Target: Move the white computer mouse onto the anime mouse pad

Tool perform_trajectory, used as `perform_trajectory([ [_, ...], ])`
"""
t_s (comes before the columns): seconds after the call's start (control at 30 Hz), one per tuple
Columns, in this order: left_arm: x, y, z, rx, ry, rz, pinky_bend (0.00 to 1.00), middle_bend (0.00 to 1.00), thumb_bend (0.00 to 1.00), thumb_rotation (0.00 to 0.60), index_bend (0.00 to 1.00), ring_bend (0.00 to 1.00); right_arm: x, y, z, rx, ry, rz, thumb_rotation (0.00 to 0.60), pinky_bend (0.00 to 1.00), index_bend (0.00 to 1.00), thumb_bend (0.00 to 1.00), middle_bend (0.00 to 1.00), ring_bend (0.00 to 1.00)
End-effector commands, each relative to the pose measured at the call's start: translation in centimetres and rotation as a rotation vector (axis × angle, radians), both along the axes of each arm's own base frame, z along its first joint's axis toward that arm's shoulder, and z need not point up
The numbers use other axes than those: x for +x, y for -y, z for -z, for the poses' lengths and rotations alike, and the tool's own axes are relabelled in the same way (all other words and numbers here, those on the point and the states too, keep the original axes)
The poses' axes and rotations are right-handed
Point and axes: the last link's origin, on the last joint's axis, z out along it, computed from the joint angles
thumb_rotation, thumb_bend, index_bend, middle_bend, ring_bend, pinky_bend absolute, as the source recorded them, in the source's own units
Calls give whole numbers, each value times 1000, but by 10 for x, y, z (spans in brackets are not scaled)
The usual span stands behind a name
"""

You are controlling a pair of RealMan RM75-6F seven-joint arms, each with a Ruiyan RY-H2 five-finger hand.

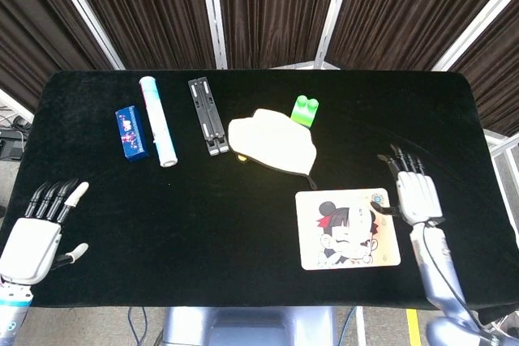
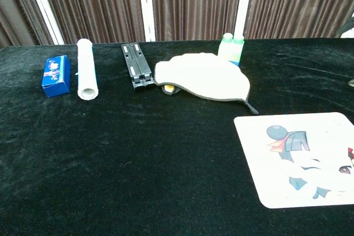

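The anime mouse pad [image 1: 347, 229] lies flat near the table's front right; it also shows in the chest view [image 2: 301, 158], with nothing standing on it. Behind it lies a cream-white rounded object [image 1: 272, 142] with a thin dark tail, also seen from the chest [image 2: 202, 77]; I cannot tell whether it is the mouse. My right hand [image 1: 415, 194] hovers just right of the pad, fingers spread and holding nothing. My left hand [image 1: 36, 232] is at the front left edge, fingers apart and empty.
Along the back stand a blue box [image 1: 131, 132], a white tube [image 1: 157, 121], a black folded stand [image 1: 208, 115] and a green block [image 1: 305, 110]. A small yellow item [image 2: 167, 88] peeks from under the cream object. Dark curtains close off the back.
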Motion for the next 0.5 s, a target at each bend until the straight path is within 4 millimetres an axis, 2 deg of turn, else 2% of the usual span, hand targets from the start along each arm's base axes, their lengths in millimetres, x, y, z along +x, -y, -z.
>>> perform_trajectory([
  [0.03,-1,0,1,23,8,7,0,0,104,600,0,0,-39,-25,-22,-5,-77,-31,600,0,148,141,0,0],
  [0.13,-1,0,2,33,2,7,0,0,100,600,0,0,-49,-32,-28,-18,-104,-43,600,0,148,140,0,0],
  [0.37,-8,2,14,82,-15,-14,0,0,85,600,0,0,-110,-81,-56,-60,-250,-27,600,0,97,129,0,0],
  [0.5,-13,3,16,91,-23,-39,0,0,84,600,0,0,-123,-87,-57,-35,-228,-10,600,0,84,128,0,0],
])
